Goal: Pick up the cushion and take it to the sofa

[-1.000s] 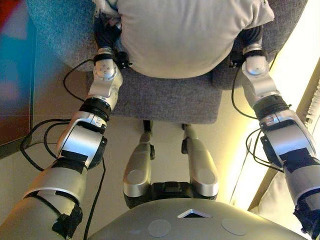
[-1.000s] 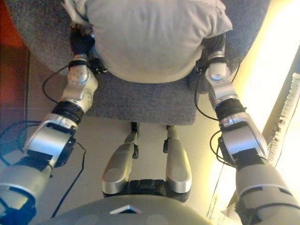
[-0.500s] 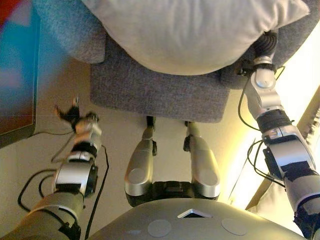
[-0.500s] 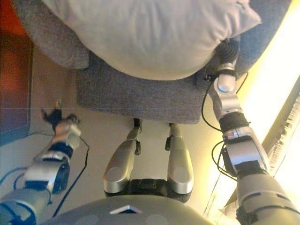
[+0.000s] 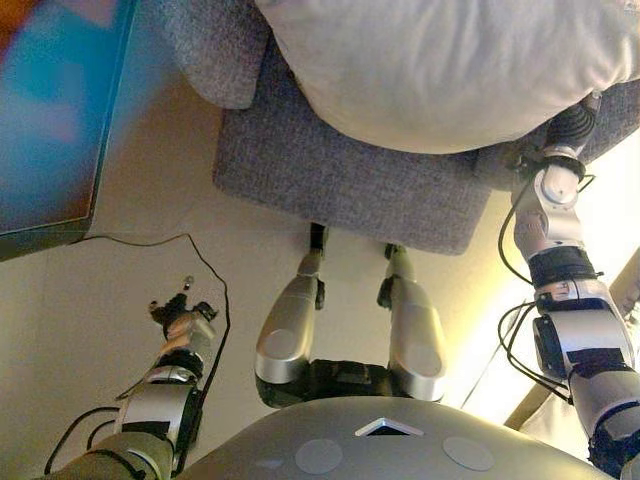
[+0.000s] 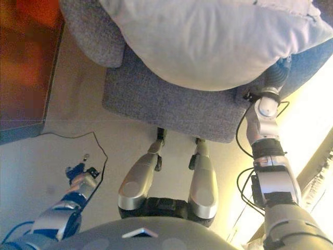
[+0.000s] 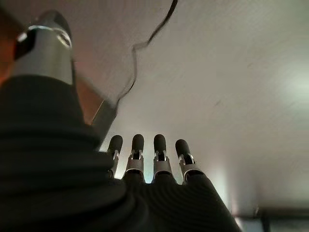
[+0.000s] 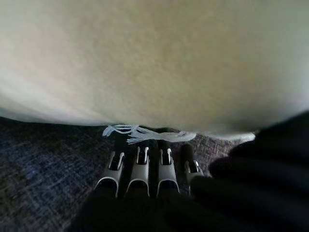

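The cream cushion lies on the grey sofa at the top of the eye views. My right hand reaches to the cushion's right edge. In the right wrist view its fingers are straight on the sofa fabric, with their tips at the cushion's fringed edge. My left hand hangs low at the left over the floor, well apart from the sofa. In the left wrist view its fingers are straight and hold nothing.
A dark flat panel stands on the floor at the left. The sofa's rounded armrest juts out beside the seat. A bright lit strip runs along the right side.
My left hand has let go of the cushion and dropped back to the floor side near my body. The right hand stays at the cushion's edge. The camera has shifted.
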### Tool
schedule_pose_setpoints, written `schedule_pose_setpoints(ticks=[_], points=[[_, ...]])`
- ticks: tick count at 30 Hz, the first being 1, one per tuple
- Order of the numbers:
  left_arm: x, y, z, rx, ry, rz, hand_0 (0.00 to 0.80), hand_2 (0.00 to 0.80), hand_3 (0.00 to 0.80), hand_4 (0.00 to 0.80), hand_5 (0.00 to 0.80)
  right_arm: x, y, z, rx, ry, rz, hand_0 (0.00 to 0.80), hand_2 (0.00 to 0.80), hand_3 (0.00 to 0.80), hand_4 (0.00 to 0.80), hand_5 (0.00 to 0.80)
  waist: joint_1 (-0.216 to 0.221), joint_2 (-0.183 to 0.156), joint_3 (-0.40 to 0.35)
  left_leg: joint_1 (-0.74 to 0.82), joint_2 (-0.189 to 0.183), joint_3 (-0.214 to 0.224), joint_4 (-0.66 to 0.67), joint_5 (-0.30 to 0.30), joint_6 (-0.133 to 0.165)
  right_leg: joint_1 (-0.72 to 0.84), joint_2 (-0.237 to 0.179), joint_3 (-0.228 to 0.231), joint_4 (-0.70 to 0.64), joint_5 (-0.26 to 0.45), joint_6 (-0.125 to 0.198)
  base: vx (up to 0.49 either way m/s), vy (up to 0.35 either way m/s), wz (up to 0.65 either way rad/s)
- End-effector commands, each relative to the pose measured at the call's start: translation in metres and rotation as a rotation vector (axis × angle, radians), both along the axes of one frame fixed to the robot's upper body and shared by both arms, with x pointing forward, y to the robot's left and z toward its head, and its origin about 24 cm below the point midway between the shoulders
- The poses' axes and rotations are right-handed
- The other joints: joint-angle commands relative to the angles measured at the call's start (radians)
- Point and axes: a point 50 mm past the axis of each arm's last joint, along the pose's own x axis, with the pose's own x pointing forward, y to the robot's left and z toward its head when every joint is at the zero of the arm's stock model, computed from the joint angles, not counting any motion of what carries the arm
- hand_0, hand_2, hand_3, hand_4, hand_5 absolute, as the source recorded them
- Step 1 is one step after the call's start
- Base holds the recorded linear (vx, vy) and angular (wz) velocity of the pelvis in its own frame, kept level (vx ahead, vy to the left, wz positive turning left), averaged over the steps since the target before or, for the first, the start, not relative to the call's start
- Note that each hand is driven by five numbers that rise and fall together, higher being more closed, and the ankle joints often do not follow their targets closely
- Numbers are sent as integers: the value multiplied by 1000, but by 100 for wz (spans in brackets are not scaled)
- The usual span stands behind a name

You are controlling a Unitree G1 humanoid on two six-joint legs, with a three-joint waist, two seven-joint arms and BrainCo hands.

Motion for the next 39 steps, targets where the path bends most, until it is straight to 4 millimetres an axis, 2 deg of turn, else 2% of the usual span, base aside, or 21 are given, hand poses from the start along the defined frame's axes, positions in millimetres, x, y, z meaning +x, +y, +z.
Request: schedule_pose_setpoints(ticks=[1, 3, 6, 12, 14, 18, 23, 26, 28, 29, 31, 33, 34, 35, 37, 38, 39], points=[[-28, -25, -21, -166, 64, -263, 0, 0, 0, 0, 0, -22, -47, 13, -53, -16, -161, 0, 0, 0, 0, 0, -39, -11, -36, -26, -22, 19, 70, -93, -27, -10, -32, -6, 121, -133, 52, 0, 0, 0], [-29, -35, -23, -178, 50, -392, 0, 0, 0, 0, 0, -27, -53, 10, -72, -6, -173, 0, 0, 0, 0, 0, -43, -10, -52, -7, -18, 24, 62, -96, -25, 9, -28, -5, 111, -132, 54, 54, 5, 1], [-30, -37, -22, -182, 29, -463, 0, 0, 0, 0, 0, -38, -65, 12, -106, -4, -222, 0, 0, 0, 0, 0, -46, -12, -75, 21, -12, 29, 54, -104, -24, 40, -21, -4, 98, -134, 57, 68, -10, 5], [-59, -14, -25, -158, 129, -461, 0, 0, 0, 0, 0, -81, -106, 11, -151, -23, -421, 0, 0, 0, 0, 0, -62, -47, -138, 97, 12, 48, 44, -130, -20, 118, -2, 6, 83, -146, 63, 100, -56, -4], [-76, -2, -26, -148, 190, -437, 0, 0, 0, 0, 0, -98, -121, 14, -173, -20, -494, 0, 0, 0, 0, 0, -74, -67, -169, 126, 19, 56, 44, -141, -17, 144, 6, 18, 85, -151, 63, 147, -83, -13], [-94, 6, -28, -147, 261, -420, 0, 0, 0, 0, 0, -124, -145, 26, -212, -5, -606, 0, 0, 0, 0, 0, -93, -91, -222, 171, 23, 68, 40, -160, -13, 185, 18, 44, 78, -161, 62, 131, -44, -34], [-111, 5, -31, -160, 321, -421, 0, 0, 0, 0, 0, -143, -156, 29, -257, 18, -628, 0, 0, 0, 0, 0, -108, -104, -287, 217, 24, 76, 35, -177, -8, 225, 27, 68, 70, -172, 61, 137, -31, -24], [-124, 4, -33, -167, 372, -429, 0, 0, 0, 0, 0, -151, -159, 20, -272, 77, -630, 0, 0, 0, 0, 0, -116, -107, -319, 237, 24, 83, 34, -185, -8, 243, 31, 79, 68, -178, 60, 124, -25, -7], [-129, 3, -34, -169, 400, -434, 0, 0, 0, 0, 0, -155, -159, 6, -274, 148, -635, 0, 0, 0, 0, 0, -117, -107, -333, 246, 26, 88, 30, -188, -11, 254, 32, 82, 58, -178, 61, 47, -10, -9], [-132, 2, -35, -170, 417, -433, 0, 0, 0, 0, 0, -158, -159, -7, -277, 215, -632, 0, 0, 0, 0, 0, -118, -107, -340, 251, 27, 91, 26, -188, -12, 260, 32, 84, 52, -178, 61, 12, 4, -12], [-137, 1, -36, -174, 454, -412, 0, 0, 0, 0, 0, -164, -157, -34, -239, 336, -606, 0, 0, 0, 0, 0, -121, -106, -347, 258, 28, 94, 19, -186, -14, 268, 33, 85, 46, -178, 60, -9, 8, -8], [-145, 0, -36, -177, 515, -398, 0, 0, 0, 0, 0, -176, -146, -75, -172, 474, -563, 0, 0, 0, 0, 0, -123, -107, -351, 265, 30, 93, 16, -185, -15, 277, 34, 82, 43, -180, 59, -10, 0, -2], [-148, 1, -36, -176, 532, -396, 0, 0, 0, 0, 0, -180, -142, -86, -141, 509, -552, 0, 0, 0, 0, 0, -124, -108, -352, 267, 30, 92, 15, -185, -15, 280, 34, 82, 43, -181, 58, 0, 0, 0], [-157, -2, -37, -190, 587, -392, 0, 0, 0, 0, 0, -197, -125, -127, -65, 635, -504, 0, 0, 0, 0, 0, -124, -109, -357, 274, 31, 91, 13, -185, -14, 289, 35, 78, 41, -182, 57, 0, 0, 0], [-165, -5, -39, -218, 625, -395, 0, 0, 0, 0, 0, -218, -103, -169, 27, 777, -451, 0, 0, 0, 0, 0, -121, -111, -362, 285, 30, 87, 10, -186, -13, 305, 37, 72, 34, -183, 54, 13, -15, 2], [-167, -9, -40, -227, 639, -415, 0, 0, 0, 0, 0, -237, -83, -198, 103, 863, -419, 0, 0, 0, 0, 0, -115, -111, -368, 294, 29, 84, 7, -187, -11, 317, 38, 67, 29, -184, 52, 38, -33, 7], [-168, -10, -40, -233, 646, -430, 0, 0, 0, 0, 0, -246, -71, -213, 166, 914, -397, 0, 0, 0, 0, 0, -112, -112, -371, 300, 29, 82, 6, -188, -10, 326, 38, 63, 25, -184, 52, 44, -34, 9]])
